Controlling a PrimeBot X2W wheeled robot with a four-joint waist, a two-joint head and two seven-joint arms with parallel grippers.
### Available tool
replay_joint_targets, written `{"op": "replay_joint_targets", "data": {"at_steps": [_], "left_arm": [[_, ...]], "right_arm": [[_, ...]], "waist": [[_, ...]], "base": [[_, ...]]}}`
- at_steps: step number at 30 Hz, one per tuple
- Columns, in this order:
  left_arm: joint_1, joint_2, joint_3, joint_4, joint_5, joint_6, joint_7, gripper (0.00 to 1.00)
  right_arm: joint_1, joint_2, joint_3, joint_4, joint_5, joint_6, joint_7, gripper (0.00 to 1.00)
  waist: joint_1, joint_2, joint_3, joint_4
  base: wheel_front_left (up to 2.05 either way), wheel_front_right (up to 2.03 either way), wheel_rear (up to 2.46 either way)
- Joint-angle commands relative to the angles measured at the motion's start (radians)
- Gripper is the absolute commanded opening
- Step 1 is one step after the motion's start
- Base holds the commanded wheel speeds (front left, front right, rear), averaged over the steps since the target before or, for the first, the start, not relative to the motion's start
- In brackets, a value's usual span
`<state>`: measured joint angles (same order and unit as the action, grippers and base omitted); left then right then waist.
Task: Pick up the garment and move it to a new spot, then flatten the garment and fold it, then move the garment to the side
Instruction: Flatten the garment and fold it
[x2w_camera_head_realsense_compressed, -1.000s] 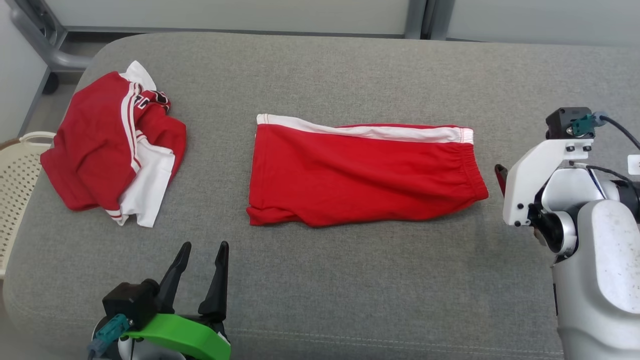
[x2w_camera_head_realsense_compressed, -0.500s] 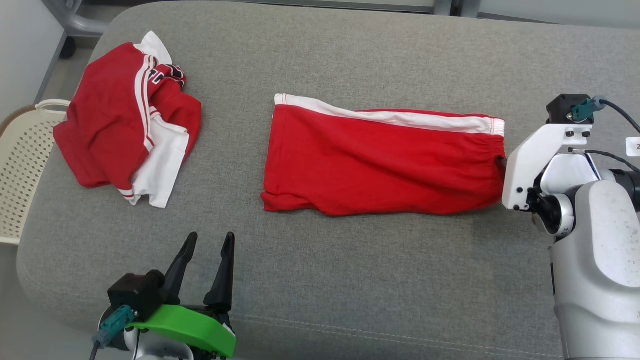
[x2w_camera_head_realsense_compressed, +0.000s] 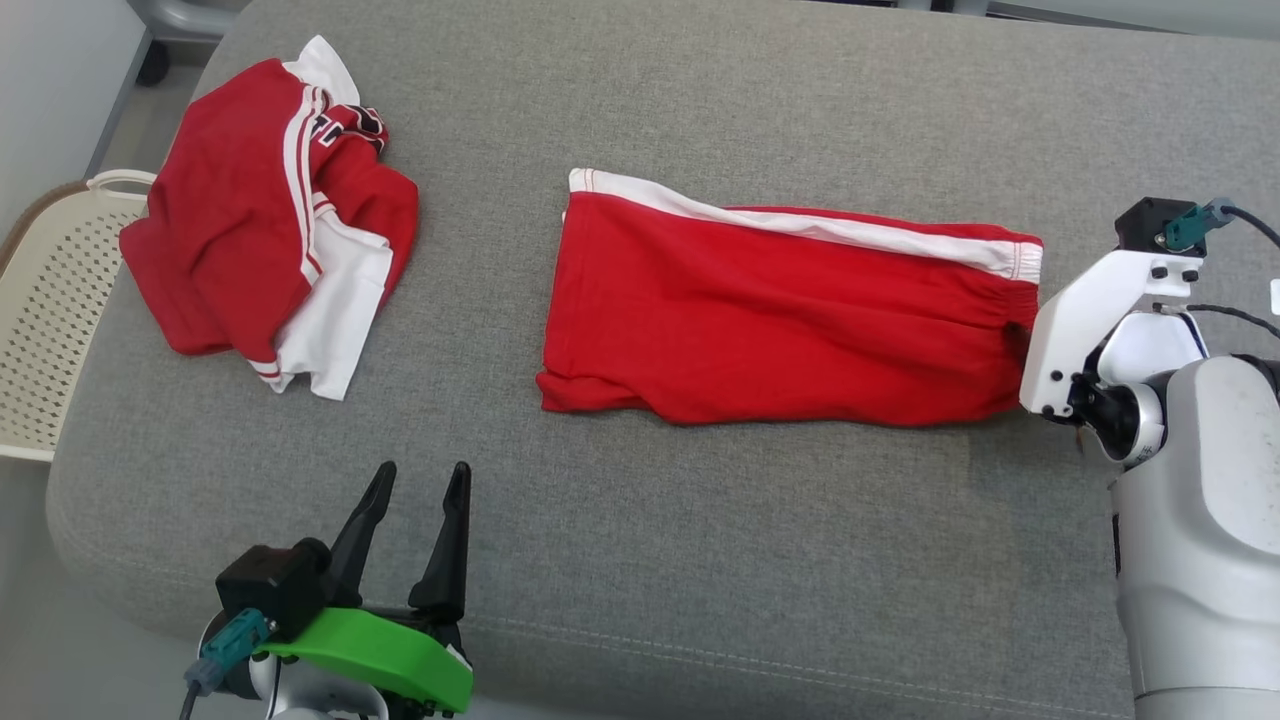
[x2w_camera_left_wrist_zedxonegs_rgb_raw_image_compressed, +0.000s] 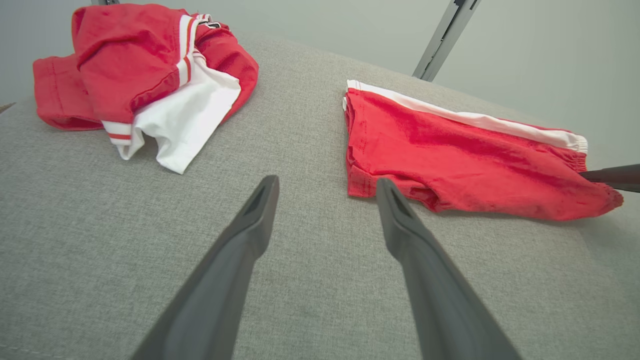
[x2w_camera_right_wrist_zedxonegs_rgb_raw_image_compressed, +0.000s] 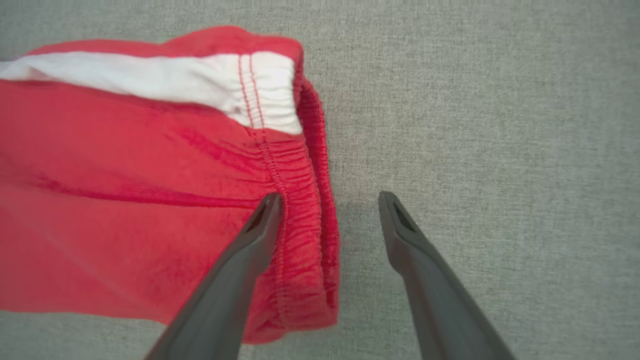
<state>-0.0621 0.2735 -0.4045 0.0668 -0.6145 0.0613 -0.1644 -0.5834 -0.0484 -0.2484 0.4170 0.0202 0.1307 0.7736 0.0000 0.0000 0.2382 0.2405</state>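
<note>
Lying flat mid-way along the grey cushion (x2w_camera_head_realsense_compressed: 800, 560), the red shorts (x2w_camera_head_realsense_compressed: 780, 320) look light, soft and limp, likely to sag and bunch when lifted. Their thicker elastic waistband (x2w_camera_right_wrist_zedxonegs_rgb_raw_image_compressed: 305, 170) seems the surest hold. The right gripper (x2w_camera_right_wrist_zedxonegs_rgb_raw_image_compressed: 327, 200) straddles its edge, fingers wide. The left gripper (x2w_camera_head_realsense_compressed: 420, 475) hangs spread and empty, well apart.

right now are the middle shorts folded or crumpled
Folded flat: the shorts lie as one leg shape, hems stacked at the left end.
</note>
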Motion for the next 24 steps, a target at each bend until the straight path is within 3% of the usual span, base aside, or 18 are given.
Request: {"op": "replay_joint_targets", "data": {"at_steps": [1,4,8,14,15,17,18,21,24], "left_arm": [[-0.015,0.003,0.001,0.0,-0.007,0.0,-0.006,1.0],[-0.016,0.002,-0.001,-0.002,-0.007,0.0,-0.005,1.0],[-0.004,0.004,-0.013,-0.005,-0.011,0.007,-0.002,1.0],[0.007,0.004,-0.021,-0.008,-0.017,0.008,0.003,1.0],[0.006,0.004,-0.022,-0.008,-0.017,0.008,0.004,1.0],[0.005,0.003,-0.026,-0.01,-0.018,0.007,0.004,1.0],[0.005,0.002,-0.027,-0.01,-0.018,0.007,0.005,1.0],[0.005,0.002,-0.031,-0.008,-0.019,0.007,0.008,1.0],[0.005,0.003,-0.032,-0.006,-0.022,0.005,0.006,1.0]], "right_arm": [[-0.026,-0.004,-0.015,0.023,0.015,0.0,-0.01,1.0],[-0.039,-0.004,-0.023,0.047,0.022,0.0,-0.012,1.0],[-0.078,-0.002,-0.04,0.19,0.047,0.0,0.008,1.0],[-0.097,-0.001,-0.051,0.229,0.035,0.0,0.026,1.0],[-0.103,-0.001,-0.056,0.234,0.03,0.0,0.026,0.91],[-0.12,-0.001,-0.069,0.244,0.027,0.0,0.014,0.56],[-0.123,-0.001,-0.073,0.249,0.023,0.0,0.009,0.47],[-0.138,-0.002,-0.082,0.27,0.017,0.0,0.007,0.34],[-0.153,-0.003,-0.093,0.291,0.006,0.0,-0.001,0.0]], "waist": [[0.0,0.0,0.005,0.002],[0.0,0.0,0.008,0.005],[0.0,0.0,0.007,0.042],[0.0,0.0,-0.004,0.051],[0.0,0.0,-0.005,0.053],[0.0,0.0,-0.006,0.057],[0.0,0.0,-0.007,0.06],[0.0,0.0,-0.008,0.066],[0.0,0.0,-0.007,0.072]], "base": [[0.0,0.0,0.0],[0.0,0.0,0.0],[0.0,0.0,0.0],[0.0,0.0,0.0],[0.0,0.0,0.0],[0.0,0.0,0.0],[0.0,0.0,0.0],[0.0,0.0,0.0],[0.0,0.0,0.0]]}}
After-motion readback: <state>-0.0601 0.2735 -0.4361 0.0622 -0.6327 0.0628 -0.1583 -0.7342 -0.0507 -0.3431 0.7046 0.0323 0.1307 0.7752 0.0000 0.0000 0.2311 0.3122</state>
